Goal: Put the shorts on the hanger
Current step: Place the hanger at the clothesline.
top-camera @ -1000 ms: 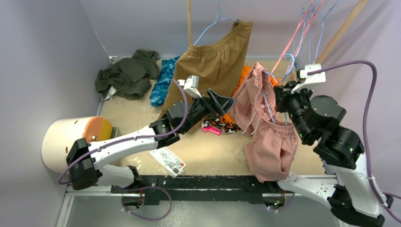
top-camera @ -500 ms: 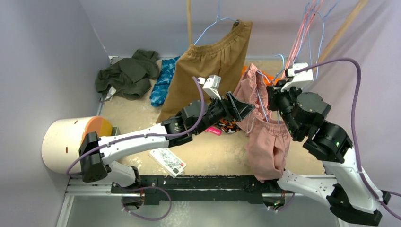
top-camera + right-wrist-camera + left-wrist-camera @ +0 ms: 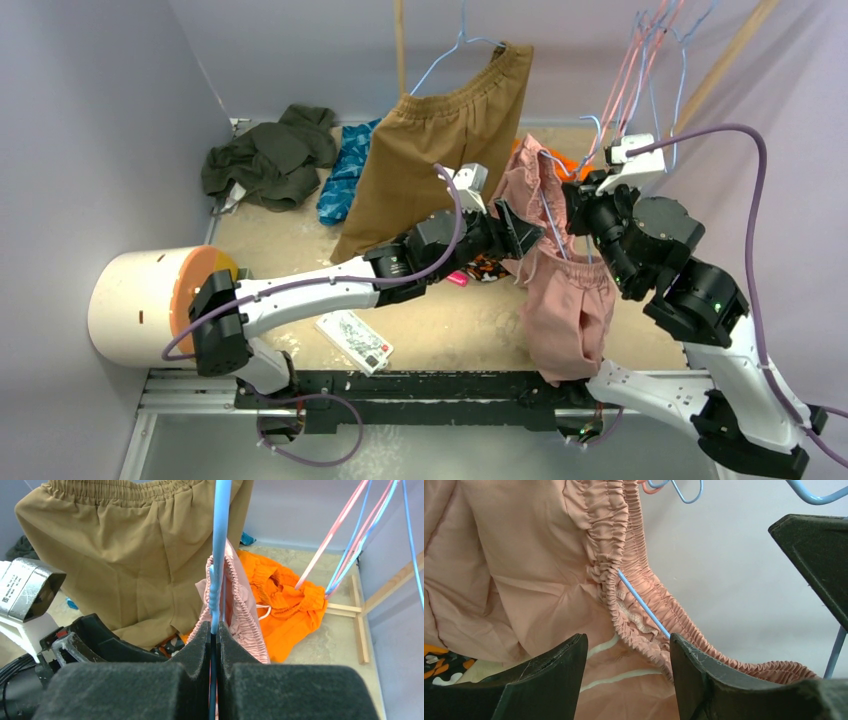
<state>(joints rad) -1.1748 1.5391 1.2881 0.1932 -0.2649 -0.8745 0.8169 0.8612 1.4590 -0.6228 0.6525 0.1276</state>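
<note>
The dusty-pink shorts (image 3: 565, 305) hang off the table, draped on the light-blue wire hanger (image 3: 220, 555). My right gripper (image 3: 214, 630) is shut on the hanger wire just below its hook, above the gathered waistband (image 3: 240, 605). From the left, my left gripper (image 3: 525, 235) reaches to the shorts' upper part. In the left wrist view its fingers (image 3: 559, 670) stand apart, open, with the waistband (image 3: 634, 630), drawstring and a stretch of the blue hanger (image 3: 644, 605) between and just beyond the tips. I cannot tell whether the pads touch the fabric.
Tan-brown shorts (image 3: 450, 130) hang on another blue hanger behind. An orange garment (image 3: 280, 595) lies on the table behind the pink shorts. Dark green clothes (image 3: 270, 155) and a blue cloth (image 3: 345, 170) lie far left. Spare pink and blue hangers (image 3: 640, 60) hang at the right.
My left arm has stretched rightward to the shorts and its jaws have narrowed. The right gripper, hanger and shorts have shifted slightly left.
</note>
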